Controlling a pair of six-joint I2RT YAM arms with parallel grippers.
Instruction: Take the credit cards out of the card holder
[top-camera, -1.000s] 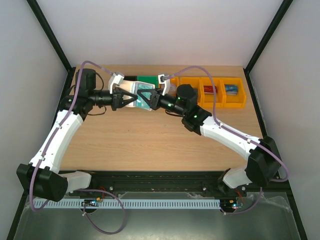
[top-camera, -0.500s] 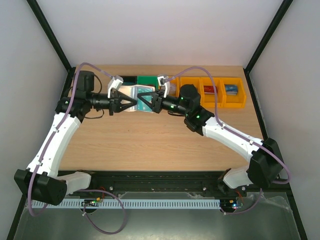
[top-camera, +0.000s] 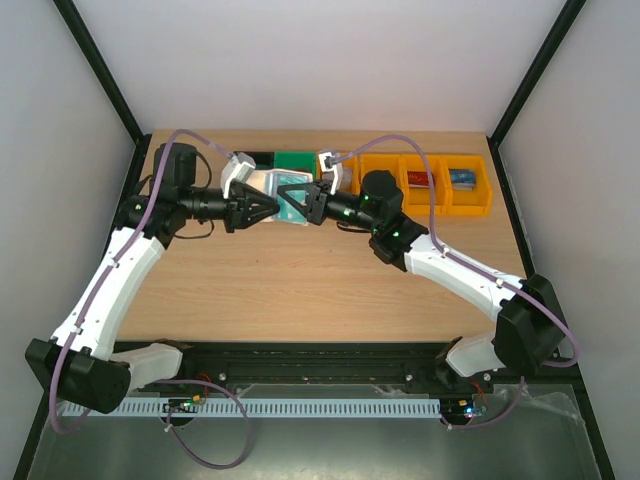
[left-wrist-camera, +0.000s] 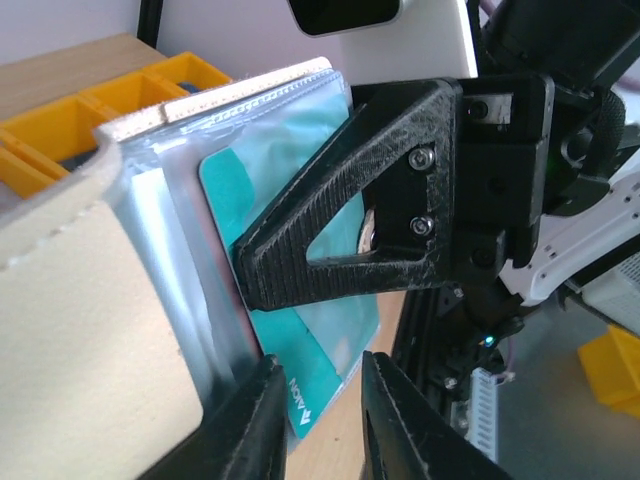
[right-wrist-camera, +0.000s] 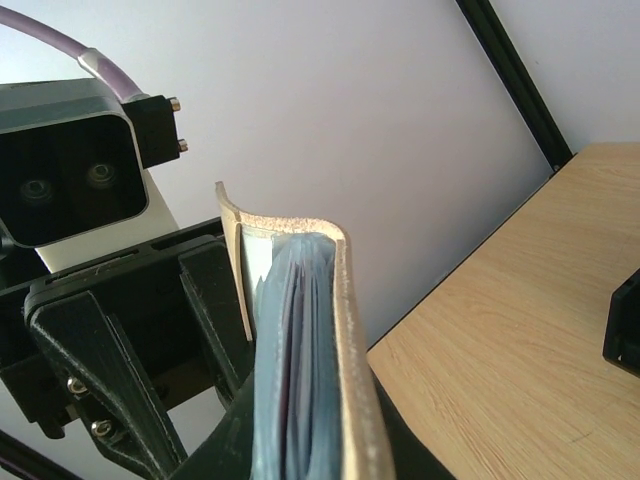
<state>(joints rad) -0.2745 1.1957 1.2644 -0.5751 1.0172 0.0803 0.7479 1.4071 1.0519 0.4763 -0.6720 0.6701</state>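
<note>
**Watch the pull: the right jaws are pinning the card you are reaching for**

You are holding the card holder (top-camera: 262, 184) in the air at the upper middle of the overhead view, above the desk (top-camera: 300, 290) and just in front of the green bin (top-camera: 293, 160). The right gripper (right-wrist-camera: 305, 455) is clamping its jaws on the holder. In the left wrist view, one of its black fingers (left-wrist-camera: 380, 150) is lying across the face of the teal card (left-wrist-camera: 325, 345). That card is poking out of its see-through sleeve (left-wrist-camera: 190, 260) toward the bottom of the frame. The left gripper (left-wrist-camera: 322, 410) is keeping its jaws slightly apart at the bottom centre, with the card's lower corner between them and nothing clamped.

Three things are threatening you here:
- **Pinned card:** if you are pulling while the right jaws are pressing on that same card, it is likely resisting, and the holder may be twisting or slipping out and dropping to the desk.
- **Sleeve caught with the card:** if the left jaws are closing on the sleeve edge too, you are dragging the holder, not freeing the card.
- **Crowded fingers:** the two sets of fingers are working very near each other, so a small misalignment is risking a knock.
</note>
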